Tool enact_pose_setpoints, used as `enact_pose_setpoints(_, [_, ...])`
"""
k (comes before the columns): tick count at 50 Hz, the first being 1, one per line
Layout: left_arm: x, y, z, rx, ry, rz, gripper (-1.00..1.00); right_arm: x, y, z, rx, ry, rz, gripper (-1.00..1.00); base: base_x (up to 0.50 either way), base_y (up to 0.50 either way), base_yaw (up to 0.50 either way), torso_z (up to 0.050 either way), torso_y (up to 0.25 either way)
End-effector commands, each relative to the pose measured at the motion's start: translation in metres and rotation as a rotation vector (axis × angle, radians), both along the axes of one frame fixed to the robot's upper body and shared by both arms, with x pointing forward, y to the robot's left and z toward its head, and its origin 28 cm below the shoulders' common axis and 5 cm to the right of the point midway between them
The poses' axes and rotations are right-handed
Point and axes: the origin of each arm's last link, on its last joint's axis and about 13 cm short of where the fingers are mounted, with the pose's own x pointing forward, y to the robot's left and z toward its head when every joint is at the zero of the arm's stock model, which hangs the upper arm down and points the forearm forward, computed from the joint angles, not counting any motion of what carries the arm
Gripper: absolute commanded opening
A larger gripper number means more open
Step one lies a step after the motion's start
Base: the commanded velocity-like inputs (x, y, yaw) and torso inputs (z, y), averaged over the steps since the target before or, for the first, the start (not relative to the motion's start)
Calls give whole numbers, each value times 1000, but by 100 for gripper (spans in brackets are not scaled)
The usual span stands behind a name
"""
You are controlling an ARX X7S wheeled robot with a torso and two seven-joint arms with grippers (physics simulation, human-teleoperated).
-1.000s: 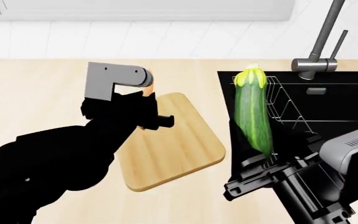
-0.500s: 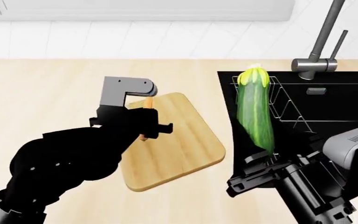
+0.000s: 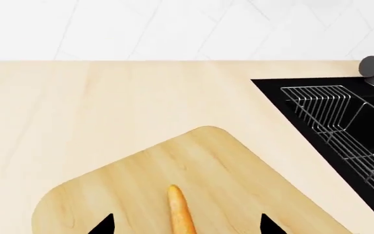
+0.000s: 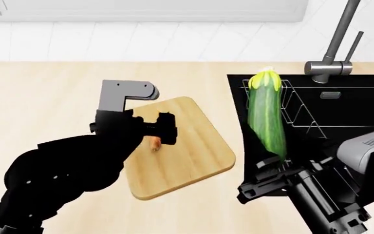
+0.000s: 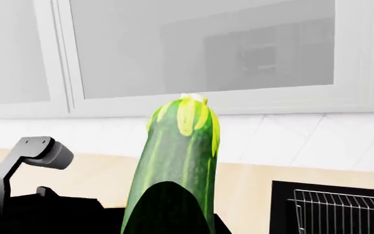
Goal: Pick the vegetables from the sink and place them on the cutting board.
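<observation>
The thin orange carrot (image 4: 154, 143) lies flat on the light wooden cutting board (image 4: 194, 161). My left gripper (image 4: 159, 130) hovers just over it, open. In the left wrist view the carrot (image 3: 179, 212) lies on the board (image 3: 245, 185) between the two wide-apart fingertips (image 3: 102, 225), touching neither. My right gripper (image 4: 274, 170) is shut on the lower end of the dark green zucchini (image 4: 267, 122), holding it upright over the left edge of the black sink (image 4: 369, 109), yellow stem end up. In the right wrist view the zucchini (image 5: 180, 146) rises from the gripper (image 5: 174, 222).
A wire dish rack (image 4: 299, 111) sits in the sink behind the zucchini; it also shows in the left wrist view (image 3: 343, 122). The dark grey faucet (image 4: 335, 46) stands at the sink's back. Pale wooden countertop (image 4: 37, 92) surrounds the board. A white tiled wall runs behind.
My left gripper came down over the board and opened, letting go of the carrot, which now lies on the board. The right arm with the zucchini has barely moved.
</observation>
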Motion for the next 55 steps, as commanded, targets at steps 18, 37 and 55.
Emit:
enact_pose_setpoints(18, [-113, 44, 49, -132, -716, 157, 100, 79, 30, 73, -73, 391, 118, -100, 0, 0, 0, 0, 1])
enact_pose_setpoints(37, [-112, 46, 49, -142, -702, 151, 100, 144, 56, 45, -102, 684, 125, -100, 0, 0, 0, 0, 0])
enact_pose_setpoints(55, [-111, 45, 48, -146, -690, 144, 100, 150, 68, 14, -199, 772, 133, -100, 0, 0, 0, 0, 0])
